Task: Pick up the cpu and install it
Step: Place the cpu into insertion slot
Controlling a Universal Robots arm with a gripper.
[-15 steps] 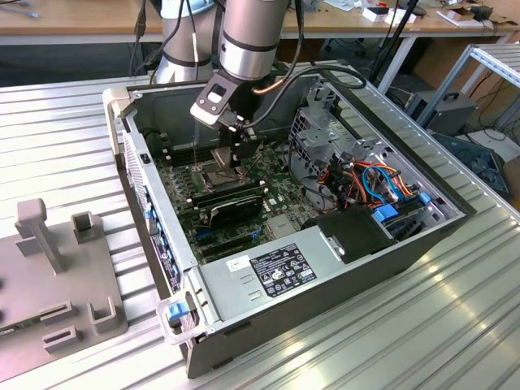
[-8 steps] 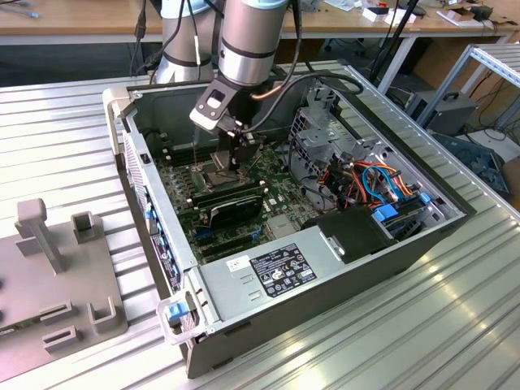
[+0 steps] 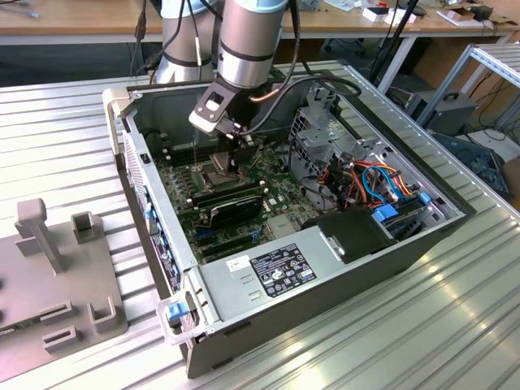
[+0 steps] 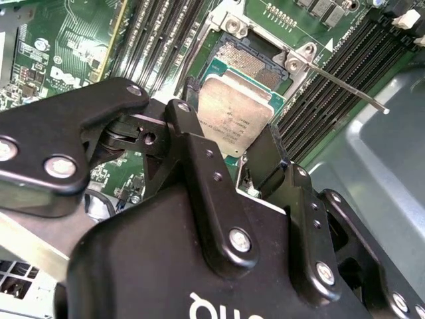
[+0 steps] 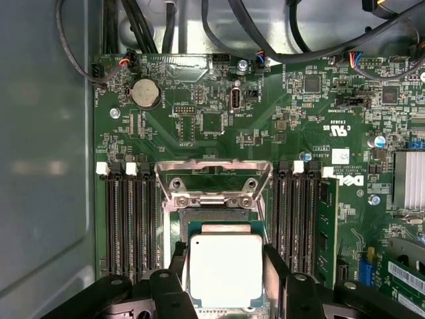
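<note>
The cpu [image 5: 226,269], a flat square chip with a dull silver top on a green edge, sits between my gripper's [image 5: 226,264] two black fingers [image 5: 275,266], which are shut on its opposite sides. It hangs just above the open socket [image 5: 216,216], whose metal frame [image 5: 212,189] is folded back. In the second wrist view the cpu [image 4: 234,114] is slightly tilted over the socket [image 4: 249,60], with my gripper [image 4: 229,143] around it. In the exterior view the gripper [image 3: 236,158] reaches down into the open computer case [image 3: 146,203] over the motherboard.
Black memory slots [image 5: 126,219] flank the socket on both sides, and a thin metal socket lever [image 4: 345,86] sticks out beside it. A grey power-supply box [image 3: 276,272], a drive cage [image 3: 325,138] and coloured cables [image 3: 374,183] crowd the case. A grey fixture [image 3: 49,268] lies outside.
</note>
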